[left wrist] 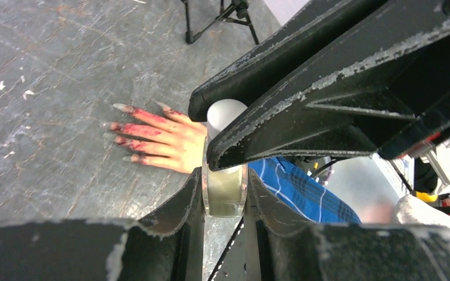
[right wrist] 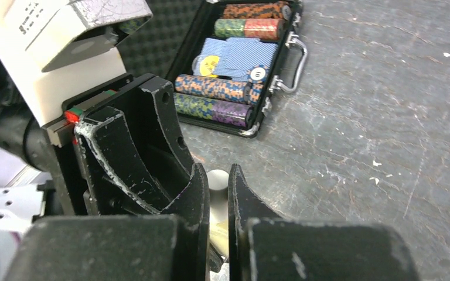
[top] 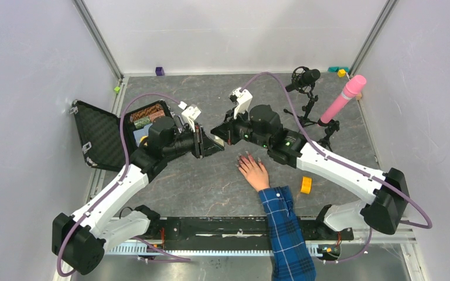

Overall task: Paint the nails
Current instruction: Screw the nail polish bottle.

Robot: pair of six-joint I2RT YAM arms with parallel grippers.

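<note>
Hand [top: 254,172] lies flat, palm down on table [top: 211,187], with blue plaid sleeve [top: 285,225] running back toward the near edge. Nails [left wrist: 120,108] are at the fingertips on the hand's far end. In L wrist view they're long and pointed, pale grey-pink at the tips. Red paint is smeared unevenly along the fingers behind them, heaviest on the middle ones. Thumb nail is also pointed and looks mostly bare. In top view the nails are small but look pale grey. Both grippers meet above the table, left of the hand and past its fingertips, clear of the skin. L gripper [left wrist: 224,175] is clamped on a small bottle [left wrist: 224,199], which is clear glass w/ a yellowish tint and sits upright between the fingers. R gripper [right wrist: 217,184] is closed tight on the bottle's white cap [left wrist: 222,114], one finger on each side, no gap seen in R wrist view. Can't tell if the cap is seated or loose. Open case [top: 123,132] w/ chip stacks is well left of the hand. Yellow roll [top: 306,185] is just right of the hand, near the sleeve cuff, not touching.
</note>
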